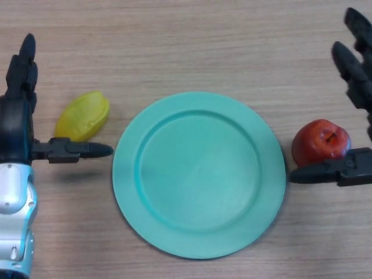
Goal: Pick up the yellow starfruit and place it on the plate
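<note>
The starfruit [82,116] lies on the wooden table [192,35], just left of the green plate [199,174] and not on it. The left hand [20,110] frames the fruit with fingers straight and thumb pointing toward the plate just below the fruit; it grips nothing. The plate sits at centre, bare. To its right lies a red apple [320,142], with the right hand [356,116] spread open around it, thumb beneath it, holding nothing.
</note>
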